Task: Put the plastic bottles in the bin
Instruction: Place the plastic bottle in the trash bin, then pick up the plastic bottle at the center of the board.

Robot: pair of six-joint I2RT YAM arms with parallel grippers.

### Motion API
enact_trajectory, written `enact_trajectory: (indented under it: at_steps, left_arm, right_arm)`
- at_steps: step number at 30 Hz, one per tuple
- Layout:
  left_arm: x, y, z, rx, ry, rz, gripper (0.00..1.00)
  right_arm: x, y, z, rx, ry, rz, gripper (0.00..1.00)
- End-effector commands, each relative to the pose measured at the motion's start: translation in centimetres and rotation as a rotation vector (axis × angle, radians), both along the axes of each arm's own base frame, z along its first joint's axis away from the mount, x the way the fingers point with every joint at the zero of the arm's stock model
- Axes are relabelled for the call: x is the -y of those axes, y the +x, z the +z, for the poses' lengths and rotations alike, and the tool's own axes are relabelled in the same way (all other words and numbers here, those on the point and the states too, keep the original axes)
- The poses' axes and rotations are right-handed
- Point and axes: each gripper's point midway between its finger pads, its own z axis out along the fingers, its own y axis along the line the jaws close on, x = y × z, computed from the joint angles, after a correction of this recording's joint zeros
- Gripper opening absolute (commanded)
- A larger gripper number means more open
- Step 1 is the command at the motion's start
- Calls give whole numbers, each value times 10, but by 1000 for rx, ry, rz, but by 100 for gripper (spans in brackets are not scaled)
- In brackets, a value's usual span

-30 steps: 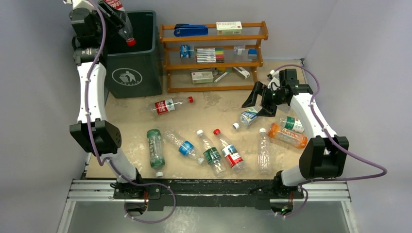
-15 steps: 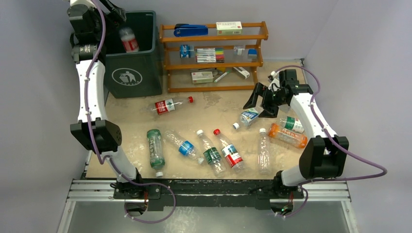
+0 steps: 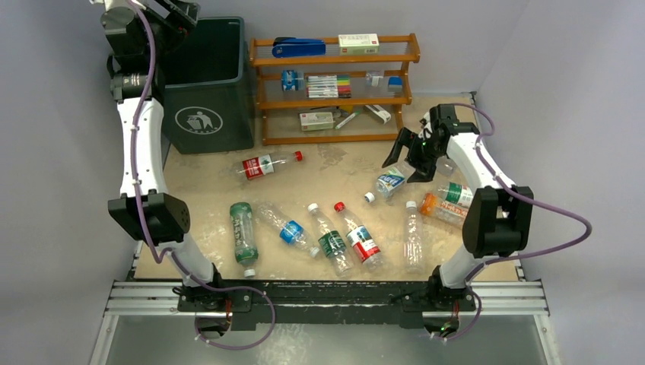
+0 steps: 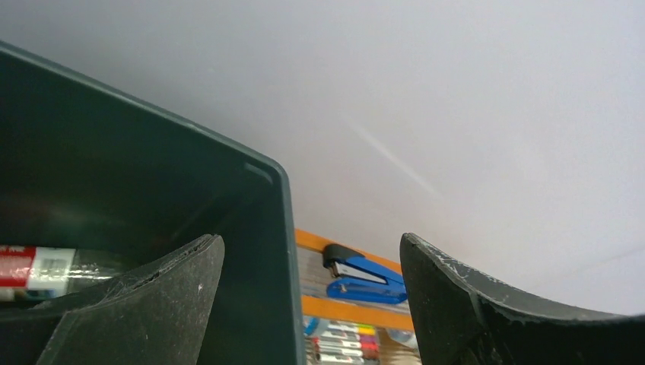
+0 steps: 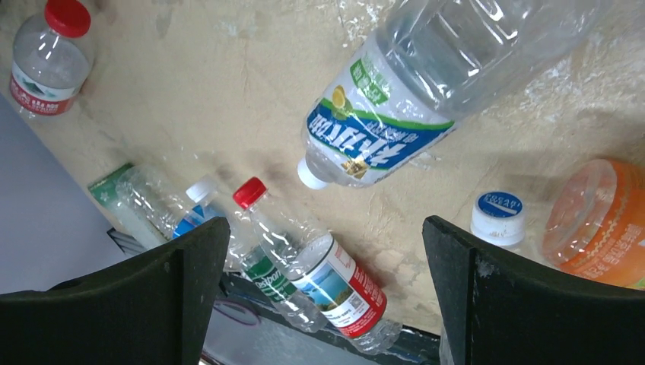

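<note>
The dark green bin (image 3: 204, 114) stands at the back left. My left gripper (image 3: 171, 11) hangs open and empty over its rim; in the left wrist view my left gripper (image 4: 312, 243) straddles the bin wall (image 4: 251, 251), and a red-labelled bottle (image 4: 34, 266) lies inside. My right gripper (image 3: 405, 165) is open just above a clear bottle with a blue-green label (image 3: 389, 182), seen in the right wrist view as the bottle (image 5: 395, 114) lying ahead of my right gripper (image 5: 323, 224). Several more bottles lie on the tan mat, among them a red-labelled one (image 3: 266, 165), a green one (image 3: 244, 232) and an orange one (image 3: 449, 213).
An orange-brown wooden rack (image 3: 335, 138) with a blue stapler (image 3: 298, 47), markers and small boxes stands right of the bin. Grey walls close the left, back and right sides. The metal rail (image 3: 327, 298) with both arm bases runs along the near edge.
My left gripper opened over the bin and the red-capped bottle dropped inside, out of the top view. My right arm's elbow swung left; its gripper stayed open over the same bottle.
</note>
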Motion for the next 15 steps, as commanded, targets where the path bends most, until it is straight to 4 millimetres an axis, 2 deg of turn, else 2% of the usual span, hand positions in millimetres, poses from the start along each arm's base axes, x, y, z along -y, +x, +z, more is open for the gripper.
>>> enact_trajectory:
  at_steps: [1, 4, 5, 8, 15]
  left_arm:
    - [35, -40, 49, 110, -56, -102, 85]
    - [69, -46, 38, 57, -54, -168, 85]
    - [89, -48, 32, 34, -52, -210, 86]
    - [130, -52, 13, -31, -55, -310, 86]
    - [195, -76, -17, -150, -6, -482, 86]
  right_arm:
    - [5, 18, 6, 8, -37, -47, 100]
    - [9, 24, 0, -16, -62, -71, 100]
    - [11, 25, -2, -26, -73, -79, 100]
    - [18, 29, -7, -56, -112, -104, 100]
    - [29, 26, -22, -122, -178, -156, 100]
